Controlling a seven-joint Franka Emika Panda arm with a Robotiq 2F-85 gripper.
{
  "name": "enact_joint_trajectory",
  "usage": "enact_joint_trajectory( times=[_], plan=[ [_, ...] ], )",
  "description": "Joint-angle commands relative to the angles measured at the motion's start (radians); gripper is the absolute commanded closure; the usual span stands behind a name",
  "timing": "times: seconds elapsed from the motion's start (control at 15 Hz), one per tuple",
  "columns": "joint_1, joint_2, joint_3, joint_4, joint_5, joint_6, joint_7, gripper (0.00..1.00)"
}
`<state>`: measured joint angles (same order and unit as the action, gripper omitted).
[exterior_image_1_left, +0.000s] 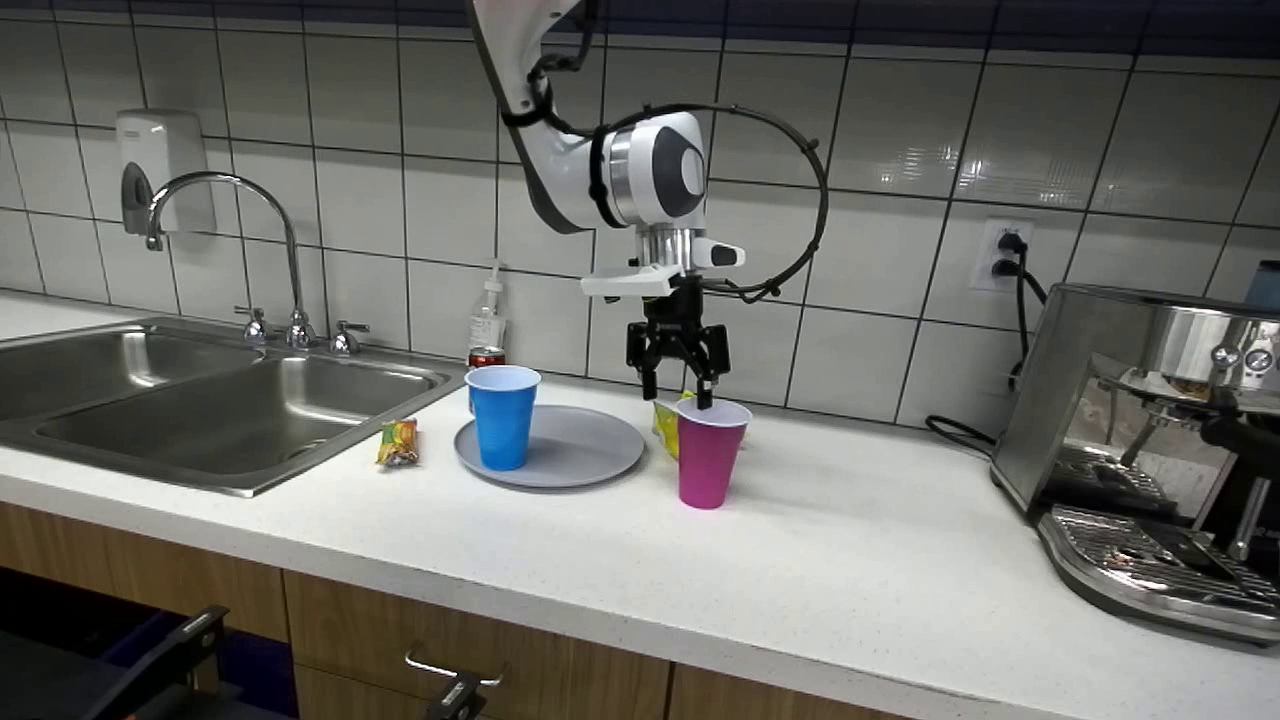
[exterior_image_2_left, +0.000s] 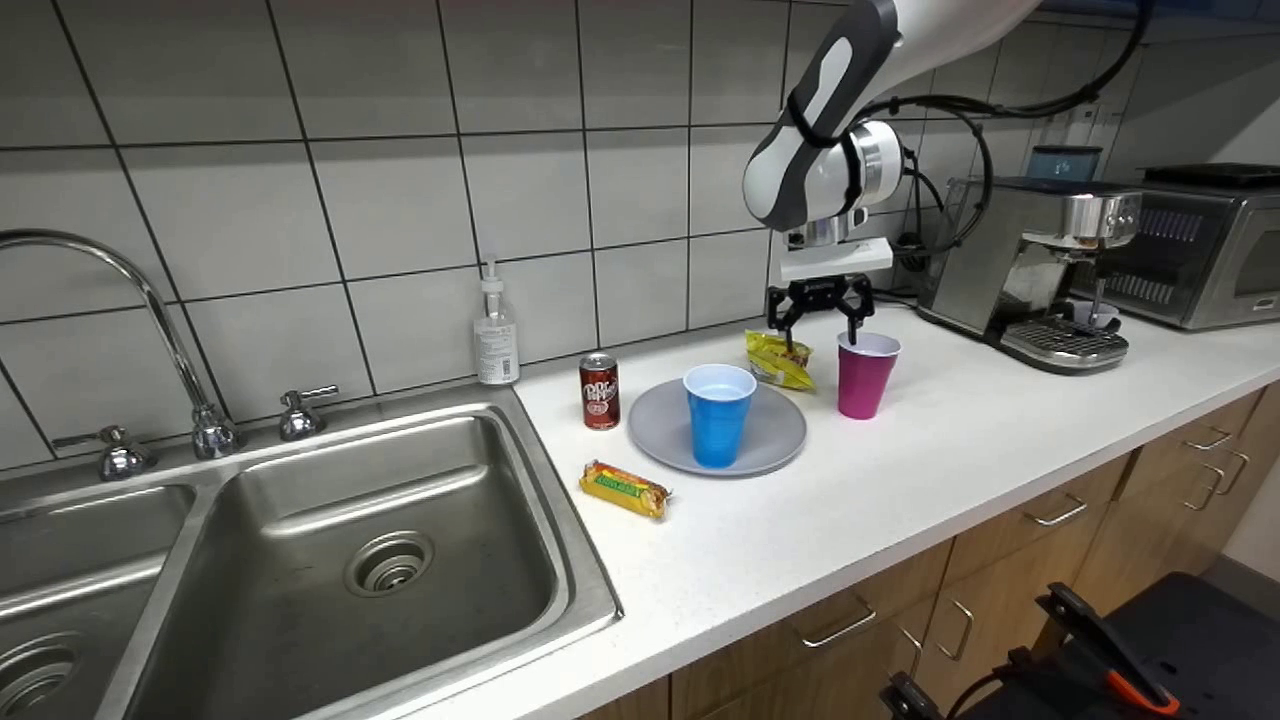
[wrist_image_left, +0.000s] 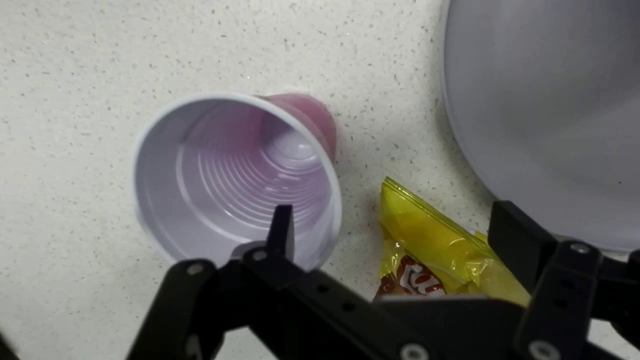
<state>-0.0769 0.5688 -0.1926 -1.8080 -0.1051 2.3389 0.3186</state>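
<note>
My gripper (exterior_image_1_left: 677, 390) hangs open above the counter, holding nothing. Below and between its fingers lies a shiny yellow snack bag (wrist_image_left: 425, 235) with a red and white logo, partly hidden by the gripper in the wrist view. A pink cup (exterior_image_2_left: 866, 380) with a pale inside stands upright beside the bag. One fingertip (wrist_image_left: 283, 220) overlaps the cup's mouth; whether it touches or dips below the rim I cannot tell. The other finger (wrist_image_left: 520, 240) is over the bag's far edge, near a grey plate (wrist_image_left: 540, 125). On that plate stands a blue cup (exterior_image_2_left: 718, 425), upright.
A dark red soda can (exterior_image_2_left: 600, 392) and a yellow-orange wrapped snack (exterior_image_2_left: 624, 490) are by the plate. Behind stands a clear pump bottle (exterior_image_2_left: 496, 340). A double steel sink (exterior_image_1_left: 230, 415) with a tall faucet (exterior_image_1_left: 290, 250) and an espresso machine (exterior_image_1_left: 1150, 450) flank the area, against a tiled wall.
</note>
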Motion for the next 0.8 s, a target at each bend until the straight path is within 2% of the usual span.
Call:
enact_joint_trajectory(
  times=[0.0, 0.07, 0.13, 0.2, 0.73],
  plan=[
    [0.004, 0.000, -0.006, -0.011, 0.004, 0.025, 0.007, 0.00],
    [0.002, 0.000, -0.005, -0.014, 0.005, 0.032, 0.002, 0.00],
    [0.002, -0.001, -0.006, -0.016, 0.005, 0.039, 0.000, 0.17],
    [0.001, 0.000, -0.006, -0.017, 0.005, 0.045, -0.001, 0.26],
    [0.002, 0.001, -0.012, -0.024, 0.001, 0.069, -0.003, 0.88]
  ],
)
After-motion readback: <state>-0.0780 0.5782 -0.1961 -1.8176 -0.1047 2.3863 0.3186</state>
